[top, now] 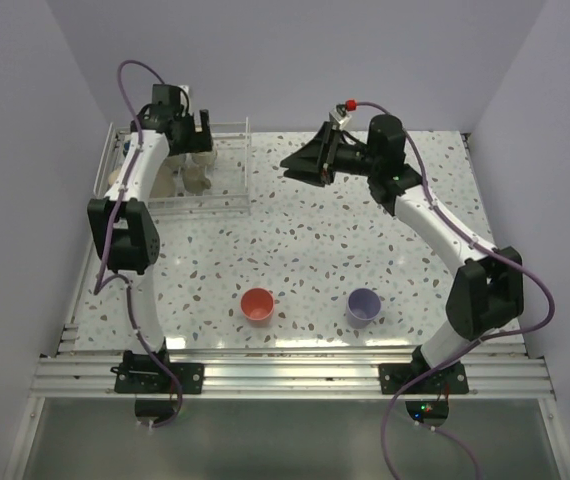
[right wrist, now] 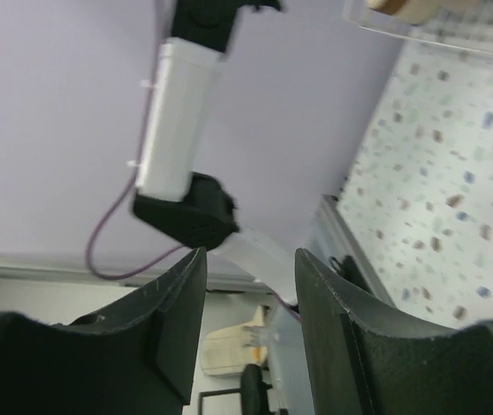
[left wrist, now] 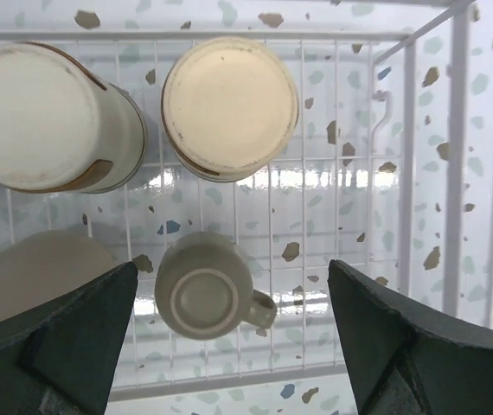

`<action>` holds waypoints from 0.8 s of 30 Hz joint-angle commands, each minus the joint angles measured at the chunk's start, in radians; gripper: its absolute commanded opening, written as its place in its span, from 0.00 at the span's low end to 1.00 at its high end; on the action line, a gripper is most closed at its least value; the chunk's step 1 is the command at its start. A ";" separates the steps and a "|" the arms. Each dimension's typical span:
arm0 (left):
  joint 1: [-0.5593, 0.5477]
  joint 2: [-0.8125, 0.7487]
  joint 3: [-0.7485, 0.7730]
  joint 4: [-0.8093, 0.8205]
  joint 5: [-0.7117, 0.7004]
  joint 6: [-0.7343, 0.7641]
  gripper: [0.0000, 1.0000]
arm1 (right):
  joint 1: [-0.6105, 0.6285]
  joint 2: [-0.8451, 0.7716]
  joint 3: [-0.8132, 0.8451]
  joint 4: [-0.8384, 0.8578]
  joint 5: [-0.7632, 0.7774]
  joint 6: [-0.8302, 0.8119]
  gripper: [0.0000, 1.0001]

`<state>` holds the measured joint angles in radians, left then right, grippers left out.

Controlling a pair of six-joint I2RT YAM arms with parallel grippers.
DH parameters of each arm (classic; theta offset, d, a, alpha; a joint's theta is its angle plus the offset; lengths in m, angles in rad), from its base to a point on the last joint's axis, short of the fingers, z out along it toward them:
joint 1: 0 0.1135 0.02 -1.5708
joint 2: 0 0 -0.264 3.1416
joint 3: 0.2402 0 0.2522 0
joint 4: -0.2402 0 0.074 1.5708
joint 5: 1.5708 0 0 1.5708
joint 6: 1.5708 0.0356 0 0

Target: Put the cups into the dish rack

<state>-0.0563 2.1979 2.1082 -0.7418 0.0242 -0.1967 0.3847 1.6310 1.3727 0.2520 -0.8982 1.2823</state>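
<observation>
A: While the left fingers (left wrist: 65,337) hang spread wide, gripping nothing, where is the small beige ceramic mug (left wrist: 205,294)?

B: Upside down in the white wire dish rack (left wrist: 406,156), directly below the gap between them. I judge that placing step done.

A: And next?

B: A round red cup (top: 257,305) and a round lavender cup (top: 364,306) sit on the speckled surface (top: 315,250), well apart from either pair of fingers. The right fingers (right wrist: 342,346), partly parted and empty, would need to descend over one.
</observation>
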 commanded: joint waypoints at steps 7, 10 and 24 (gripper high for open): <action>-0.079 -0.381 -0.190 0.157 -0.012 -0.087 0.92 | 0.006 -0.017 0.137 -0.750 0.138 -0.530 0.50; -0.131 -0.466 -0.296 0.202 -0.012 -0.096 0.92 | 0.071 0.001 0.218 -1.037 0.287 -0.772 0.50; -0.234 -0.857 -0.704 0.231 -0.007 -0.207 0.88 | 0.459 0.033 0.096 -1.200 0.564 -0.931 0.45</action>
<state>-0.2840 1.4258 1.4441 -0.5480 0.0246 -0.3645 0.8093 1.6516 1.4975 -0.9222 -0.3935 0.3965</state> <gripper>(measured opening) 0.884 0.453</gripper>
